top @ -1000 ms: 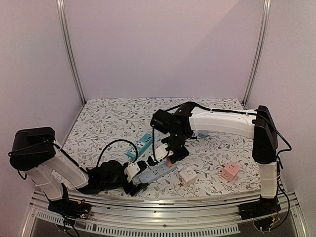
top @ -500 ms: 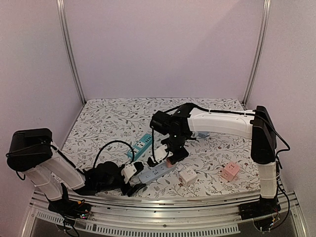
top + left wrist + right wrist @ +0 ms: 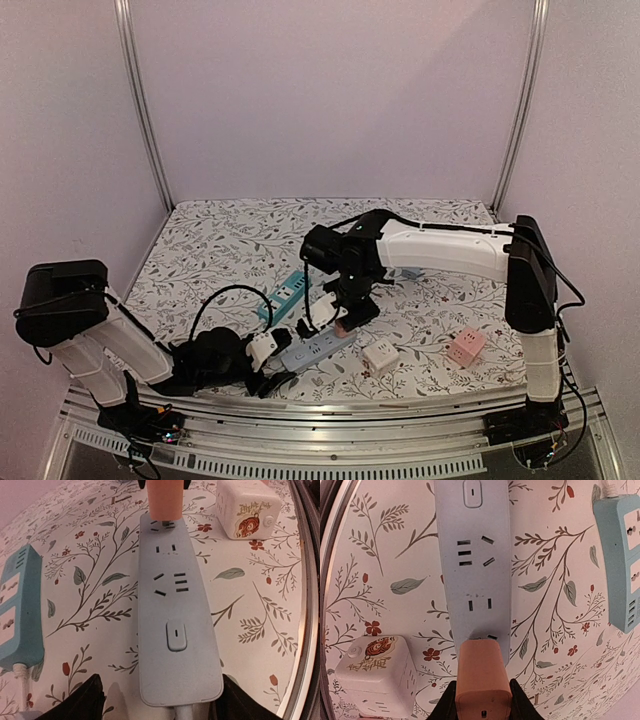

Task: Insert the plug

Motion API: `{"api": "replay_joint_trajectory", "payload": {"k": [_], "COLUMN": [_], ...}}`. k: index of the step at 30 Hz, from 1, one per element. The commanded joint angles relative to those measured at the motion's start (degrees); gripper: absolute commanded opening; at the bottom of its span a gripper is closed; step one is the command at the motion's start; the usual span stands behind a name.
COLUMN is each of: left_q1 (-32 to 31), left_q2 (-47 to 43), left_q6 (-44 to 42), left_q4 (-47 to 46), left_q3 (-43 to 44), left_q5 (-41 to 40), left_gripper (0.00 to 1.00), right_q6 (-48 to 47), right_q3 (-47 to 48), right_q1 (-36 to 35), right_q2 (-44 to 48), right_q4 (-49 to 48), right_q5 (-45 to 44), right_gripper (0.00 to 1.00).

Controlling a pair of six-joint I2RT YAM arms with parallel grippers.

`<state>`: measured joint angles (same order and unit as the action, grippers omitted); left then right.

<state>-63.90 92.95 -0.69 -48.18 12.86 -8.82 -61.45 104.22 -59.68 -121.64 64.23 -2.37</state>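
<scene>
Salmon-orange plug (image 3: 482, 680) clamped in the closed right gripper (image 3: 482, 702), bottom centre of the right wrist view, standing on the end socket of the grey-blue power strip (image 3: 472, 555); seating depth unclear. Strip's long axis running straight up the frame from the plug. Left gripper (image 3: 160, 697), fingers apart, straddling the strip's near end, bottom of its view. Probably calls for a push straight into the strip's face.

We see 4 of the things on the floral-print table (image 3: 220, 240): a grey power strip (image 3: 318, 348) near the front edge, and a teal power strip (image 3: 285, 295) at its 10 o'clock. At its 3 o'clock sit a white cube socket (image 3: 380, 357), then a pink cube socket (image 3: 465, 347).
</scene>
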Motion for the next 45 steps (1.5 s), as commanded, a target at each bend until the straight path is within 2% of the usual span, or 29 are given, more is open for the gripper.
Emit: {"api": "replay_joint_trajectory", "payload": {"k": [1,20,45], "left_q1": [0.9,0.9,1.0], "left_q2": [1.0,1.3,1.4], "left_q6": [-0.8,-0.5,-0.4], "left_q4": [-0.1,0.2,0.7], "left_q3": [0.1,0.1,0.3], "left_q5": [-0.6,-2.3,-2.6], "left_gripper": [0.75,0.73,0.73], "right_q6": [-3.8,-1.2,0.5], "right_q3": [0.9,-0.3,-3.5], "right_q1": [-0.6,-1.6,-3.6], "right_q2": [-3.0,-2.9,-1.5], "right_q4": [0.4,2.6,0.5], "right_q5": [-0.9,-1.2,-1.2], "right_gripper": [0.0,0.0,0.0]}}
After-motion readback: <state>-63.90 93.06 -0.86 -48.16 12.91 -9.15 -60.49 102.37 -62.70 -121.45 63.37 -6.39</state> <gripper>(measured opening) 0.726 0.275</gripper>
